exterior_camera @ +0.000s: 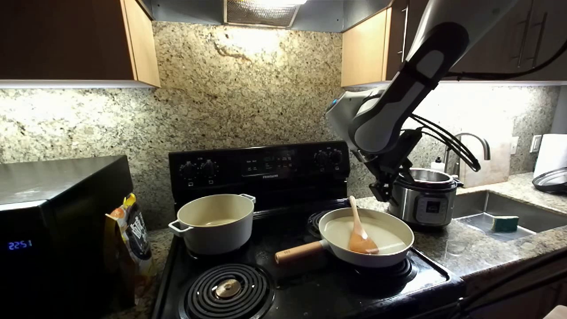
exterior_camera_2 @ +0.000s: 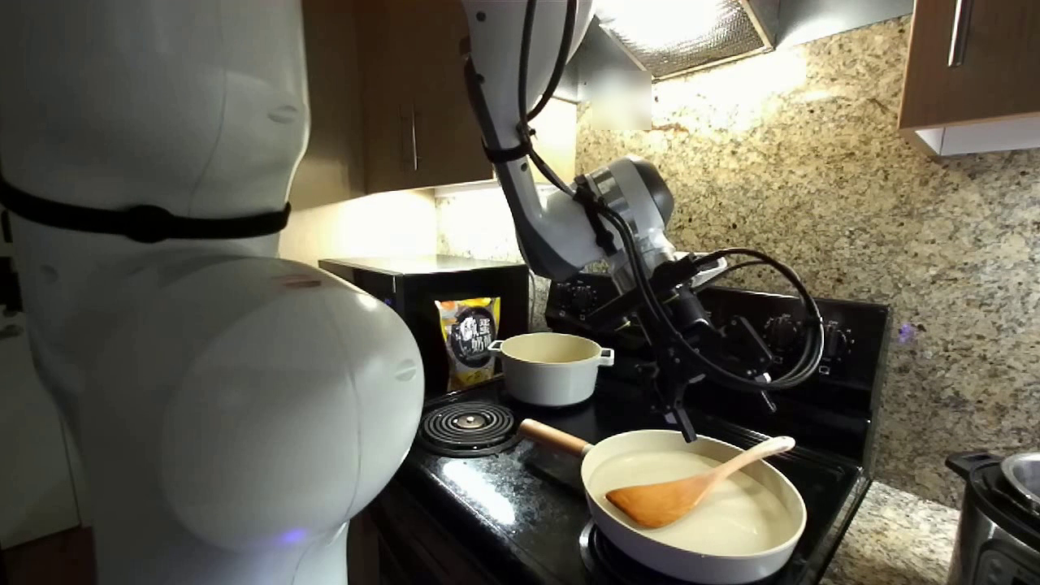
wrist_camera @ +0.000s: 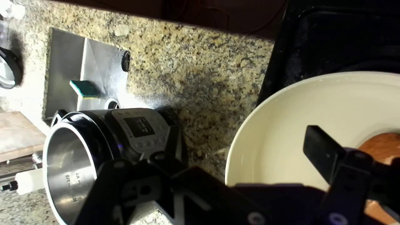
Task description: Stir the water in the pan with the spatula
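Note:
The cream-white pan [exterior_camera: 376, 260] rests on a burner, its wooden handle pointing away to one side. Pale shallow water [exterior_camera_2: 743, 520] covers its floor, hard to make out. Inside lies the wooden spatula [exterior_camera_2: 662, 500], blade down in the pan and grip end leaning out over the rim; the spatula [exterior_camera: 361, 239] also shows in an exterior view. Only part of its blade appears at the right edge of the wrist view. Above the pan hangs my gripper [exterior_camera_2: 729, 418], apart from both pan and spatula. In the wrist view the gripper [wrist_camera: 243, 137] has its fingers wide apart, holding nothing.
A deeper cream pot [exterior_camera: 221, 239] stands on the stove's back burner. Beside the stove, close to the gripper, is a steel pressure cooker [wrist_camera: 137, 128]. Past it lies the sink with a green sponge [exterior_camera: 505, 223]. A snack bag [exterior_camera_2: 471, 341] leans by the microwave.

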{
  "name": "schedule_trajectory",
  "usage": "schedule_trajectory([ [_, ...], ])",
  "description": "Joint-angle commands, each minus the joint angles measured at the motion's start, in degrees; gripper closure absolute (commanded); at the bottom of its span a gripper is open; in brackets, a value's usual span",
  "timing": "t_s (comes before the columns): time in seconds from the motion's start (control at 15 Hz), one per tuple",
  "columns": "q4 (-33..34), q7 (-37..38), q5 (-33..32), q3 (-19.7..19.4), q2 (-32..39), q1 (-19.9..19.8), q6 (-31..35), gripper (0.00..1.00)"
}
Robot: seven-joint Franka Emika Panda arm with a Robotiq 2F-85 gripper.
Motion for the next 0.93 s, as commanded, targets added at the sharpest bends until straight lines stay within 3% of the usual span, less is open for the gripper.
schedule_trajectory([
  [0.0, -3.9, -1.5, -1.0, 1.6, -5.6, -1.5, -2.6, 0.00],
  [0.87, -16.9, 5.4, -7.7, 2.3, -20.6, -4.5, 3.6, 0.00],
])
